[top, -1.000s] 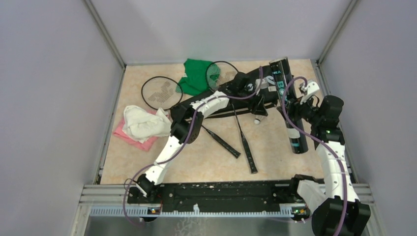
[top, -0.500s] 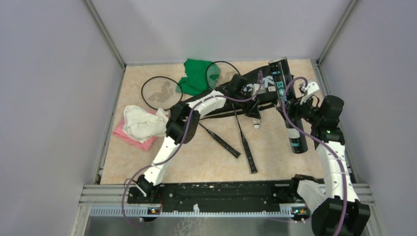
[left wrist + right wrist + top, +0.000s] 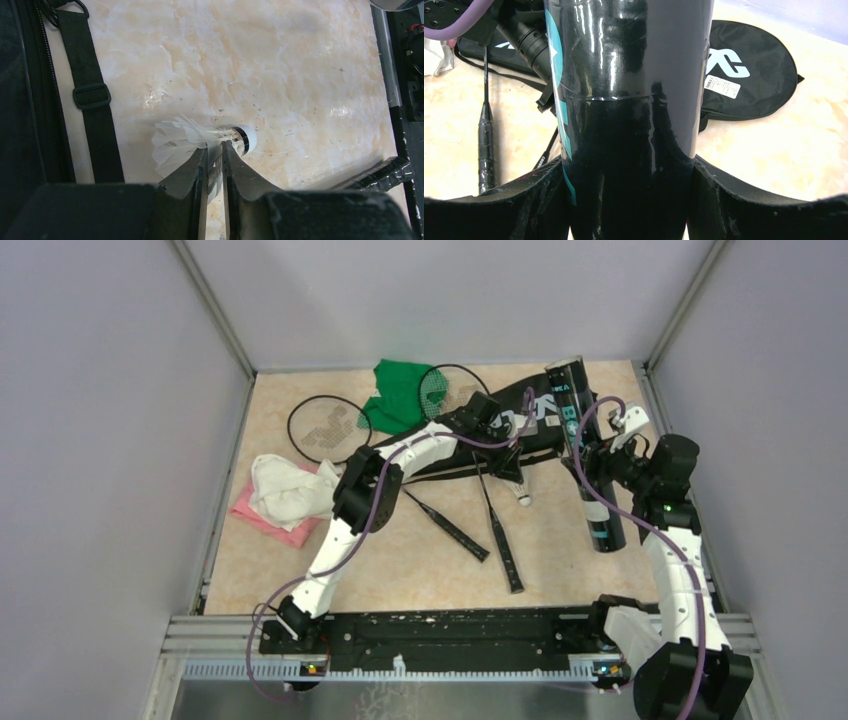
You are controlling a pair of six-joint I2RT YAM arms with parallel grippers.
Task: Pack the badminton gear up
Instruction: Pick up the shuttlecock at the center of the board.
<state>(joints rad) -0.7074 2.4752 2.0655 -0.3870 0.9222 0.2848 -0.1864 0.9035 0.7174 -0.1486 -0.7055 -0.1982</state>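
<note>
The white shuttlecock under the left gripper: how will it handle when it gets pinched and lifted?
Probably very light: the shuttlecock is mostly thin feathers with a small cork tip. Likely fragile, since the left gripper pinches across the feather stems, which may bend or splay. If dropped, it may roll in an arc on the smooth table.

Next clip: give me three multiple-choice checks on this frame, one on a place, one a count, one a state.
1. The shuttlecock lies: A on the bag; B on the green cloth; C on bare table beside a black strap.
2. Rackets on the table: A one; B two; C three.
3. The right hand: A clamps the tube; B is open, empty; C clamps a racket.
C, the left wrist view shows table under it; B, two heads and two handles show from above; A, the tube fills its grip.
</note>
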